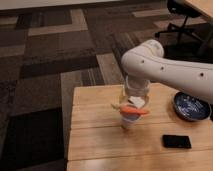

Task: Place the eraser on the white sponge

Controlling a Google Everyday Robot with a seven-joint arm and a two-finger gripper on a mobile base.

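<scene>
The eraser [176, 141] is a small flat black block. It lies flat on the wooden worktop [100, 135], near the front edge on the right side. Nothing is touching it.

The white sponge [138, 102] looks like the small white patch farther back, near the middle of the worktop. It is partly hidden, so I am not fully sure of its shape. The eraser and the sponge are well apart, and nothing lies on the sponge.

Just in front of the sponge is a small white cup [130, 121] with an orange piece [135, 111] lying across its top. The end effector [134, 96] hangs right above the sponge and the cup, at the end of the big white arm [170, 67]. Its fingers stand apart and it is not holding the eraser. It is far from the eraser.

A dark blue bowl [191, 106] sits at the right side of the worktop, behind the eraser.

So I think the job has hardly begun. The eraser has not been picked up. What is left is almost all of it: go over to the eraser, come down on it, grab it, lift it, carry it back to the sponge and set it down there. The cup stands very close to the sponge, so it could get bumped.
</scene>
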